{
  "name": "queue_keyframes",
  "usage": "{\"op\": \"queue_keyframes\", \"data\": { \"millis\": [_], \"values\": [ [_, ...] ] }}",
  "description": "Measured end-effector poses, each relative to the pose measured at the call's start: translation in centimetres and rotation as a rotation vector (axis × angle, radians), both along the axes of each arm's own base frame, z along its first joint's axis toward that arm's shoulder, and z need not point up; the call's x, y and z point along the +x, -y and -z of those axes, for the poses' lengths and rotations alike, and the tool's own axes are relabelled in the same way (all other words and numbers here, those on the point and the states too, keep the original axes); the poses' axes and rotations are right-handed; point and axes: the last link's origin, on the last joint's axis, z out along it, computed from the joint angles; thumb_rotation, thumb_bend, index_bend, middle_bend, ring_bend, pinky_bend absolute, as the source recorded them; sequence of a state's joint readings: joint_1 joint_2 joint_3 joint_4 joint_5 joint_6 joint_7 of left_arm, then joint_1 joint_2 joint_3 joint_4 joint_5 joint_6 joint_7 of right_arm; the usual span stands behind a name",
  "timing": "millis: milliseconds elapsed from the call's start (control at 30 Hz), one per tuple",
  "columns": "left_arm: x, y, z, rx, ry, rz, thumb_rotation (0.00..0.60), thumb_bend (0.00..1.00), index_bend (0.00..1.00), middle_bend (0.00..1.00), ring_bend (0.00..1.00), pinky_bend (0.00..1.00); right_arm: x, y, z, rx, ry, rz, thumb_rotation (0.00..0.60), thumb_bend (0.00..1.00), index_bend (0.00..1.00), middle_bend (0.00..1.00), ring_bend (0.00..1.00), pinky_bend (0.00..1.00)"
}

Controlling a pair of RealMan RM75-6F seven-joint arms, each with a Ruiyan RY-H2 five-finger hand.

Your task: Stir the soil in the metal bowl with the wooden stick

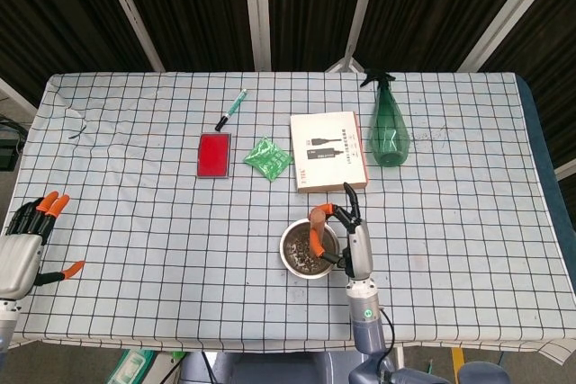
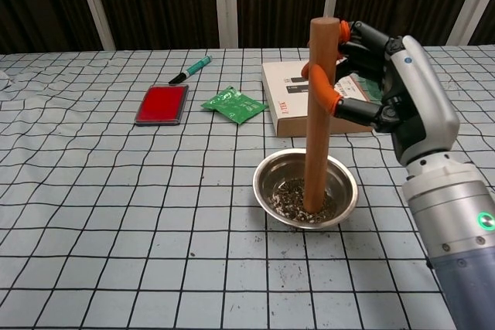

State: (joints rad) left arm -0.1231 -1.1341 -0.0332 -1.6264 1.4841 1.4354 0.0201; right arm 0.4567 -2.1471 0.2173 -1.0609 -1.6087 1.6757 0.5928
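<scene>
A metal bowl [image 2: 340, 191] [image 1: 290, 261] with dark soil [image 2: 290, 195] stands near the table's front edge. A thick wooden stick [image 2: 319, 113] [image 1: 316, 229] stands nearly upright in it, its lower end in the soil. My right hand [image 2: 387, 86] [image 1: 353, 238] grips the stick near its top from the right, orange-tipped fingers [image 2: 323, 90] wrapped around it. My left hand [image 1: 27, 245] hangs at the table's front left corner, fingers spread and holding nothing; the chest view does not show it.
Behind the bowl lies a white box [image 1: 328, 150] [image 2: 290, 90]. A green spray bottle [image 1: 388, 128] lies to its right. A green packet [image 1: 267, 158] [image 2: 233, 104], a red pad [image 1: 214, 154] [image 2: 162, 103] and a teal marker [image 1: 231, 109] [image 2: 191, 69] lie further left.
</scene>
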Motion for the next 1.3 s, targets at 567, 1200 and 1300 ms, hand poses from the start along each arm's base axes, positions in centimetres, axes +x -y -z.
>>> {"op": "queue_keyframes", "data": {
  "millis": [567, 1200, 1300],
  "values": [
    [0.0, 0.1, -0.1, 0.003, 0.005, 0.001, 0.600, 0.06, 0.00, 0.00, 0.00, 0.00, 2.2, 2.1, -9.0, -0.219, -0.090, -0.085, 0.600, 0.51, 0.76, 0.56, 0.59, 0.02],
    [0.1, 0.1, 0.1, 0.004, -0.002, -0.006, 0.600, 0.06, 0.00, 0.00, 0.00, 0.00, -10.9, 4.4, -15.6, -0.327, -0.757, 0.119, 0.600, 0.51, 0.76, 0.56, 0.59, 0.01],
    [0.1, 0.1, 0.1, 0.005, -0.003, -0.006, 0.600, 0.06, 0.00, 0.00, 0.00, 0.00, -12.0, 4.4, -15.2, -0.310, -0.874, 0.149, 0.600, 0.51, 0.69, 0.54, 0.54, 0.00]
  ]
}}
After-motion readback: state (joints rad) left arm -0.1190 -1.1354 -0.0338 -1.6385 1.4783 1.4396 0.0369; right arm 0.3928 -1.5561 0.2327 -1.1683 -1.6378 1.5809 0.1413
